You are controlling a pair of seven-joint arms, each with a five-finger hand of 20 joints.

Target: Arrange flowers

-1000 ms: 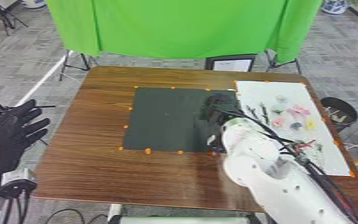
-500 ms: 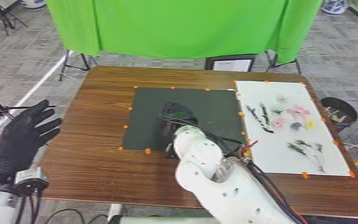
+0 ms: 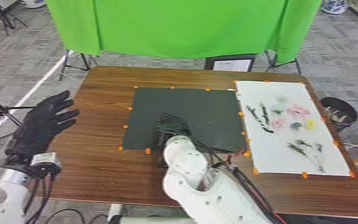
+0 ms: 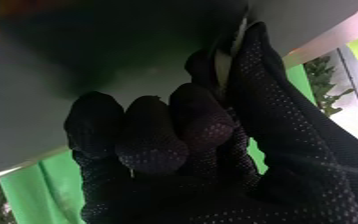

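Note:
My right hand (image 3: 169, 125) is low over the left-middle part of the dark sheet (image 3: 215, 107). In the right wrist view, my right hand (image 4: 175, 135) has its fingers curled, and a thin pale piece (image 4: 223, 67) is pinched between thumb and finger; leaf or stem, I cannot tell. Off the table's left edge, my left hand (image 3: 42, 122) is open, fingers straight. On the white sheet (image 3: 269, 157) lie pink flowers (image 3: 296, 111), a yellow flower (image 3: 310, 123), dark stems (image 3: 262, 117) and a branching grey-green sprig (image 3: 310, 152).
Orange marks run along the edges of both sheets on the brown table (image 3: 95, 150). A black bin (image 3: 338, 110) stands off the right side. Beyond the far edge are a green cloth (image 3: 184, 30) and a framed sheet (image 3: 230, 64).
My right hand has moved left from beside the white sheet across the dark sheet, then slightly toward the near edge. My left hand has shifted a little right and forward.

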